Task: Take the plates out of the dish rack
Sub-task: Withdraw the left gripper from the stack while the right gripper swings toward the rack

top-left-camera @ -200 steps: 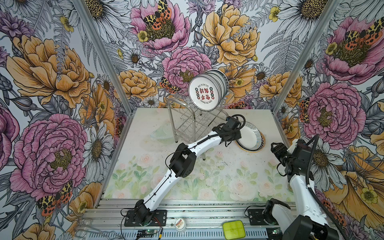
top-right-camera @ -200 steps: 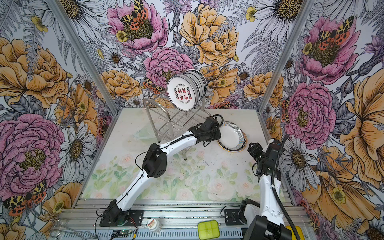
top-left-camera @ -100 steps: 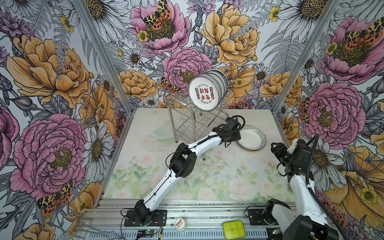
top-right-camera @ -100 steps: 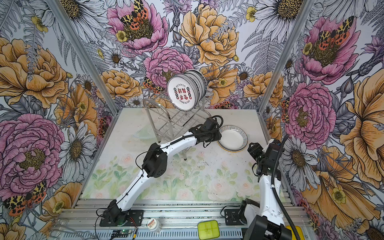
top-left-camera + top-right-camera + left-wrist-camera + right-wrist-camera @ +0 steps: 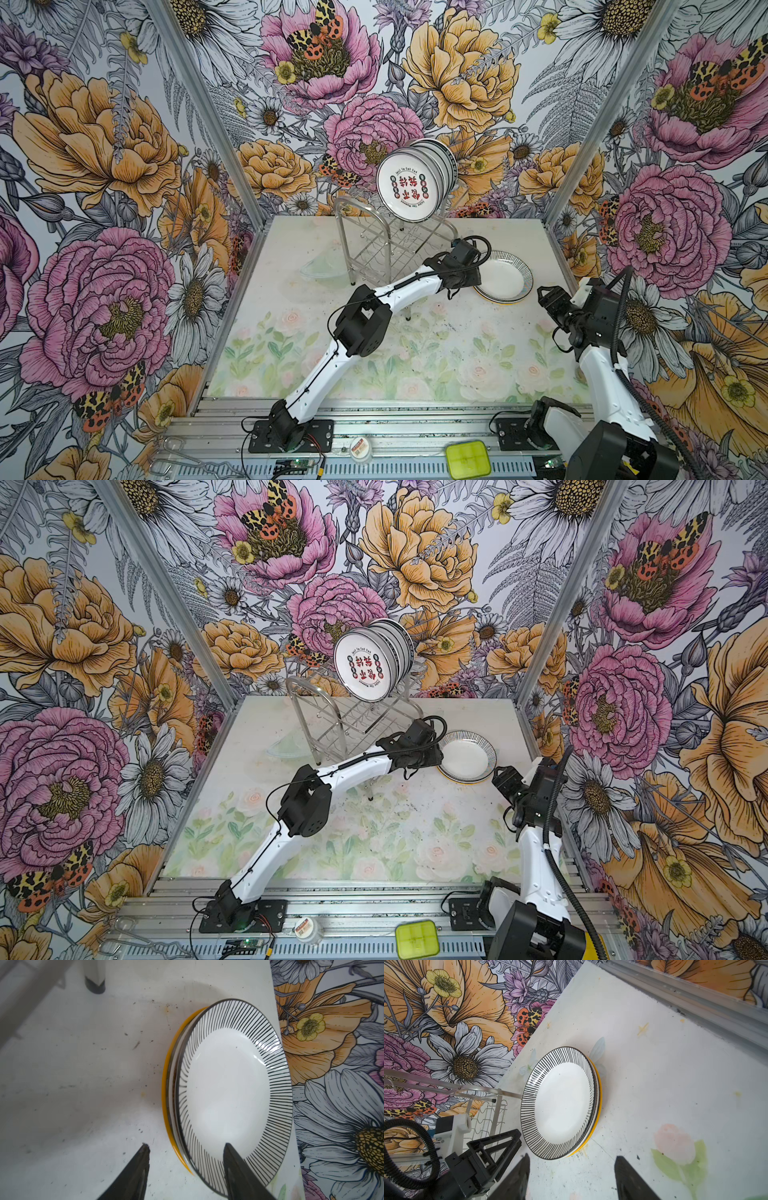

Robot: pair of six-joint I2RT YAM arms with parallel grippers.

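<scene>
Striped-rim plate (image 5: 232, 1093) lies flat on a yellow-edged plate (image 5: 165, 1088), on the desk (image 5: 415, 332) beside the dish rack (image 5: 365, 245).
Judgement: lift the left tool (image 5: 186, 1145) straight clear before swinging, or a finger may drag the stack. It gapes wide and grips nothing, with the plate's rim between its fingers. Right tool (image 5: 572, 1156) is spread, empty, just beside the stack. Remaining plates (image 5: 409, 189) stand upright in the rack's upper tier.

The front plate (image 5: 409, 187) in the rack (image 5: 376, 253) bore large red Chinese characters between two arcs of small black lettering, too small to read. A tub's (image 5: 360, 448) red label was illegible.
</scene>
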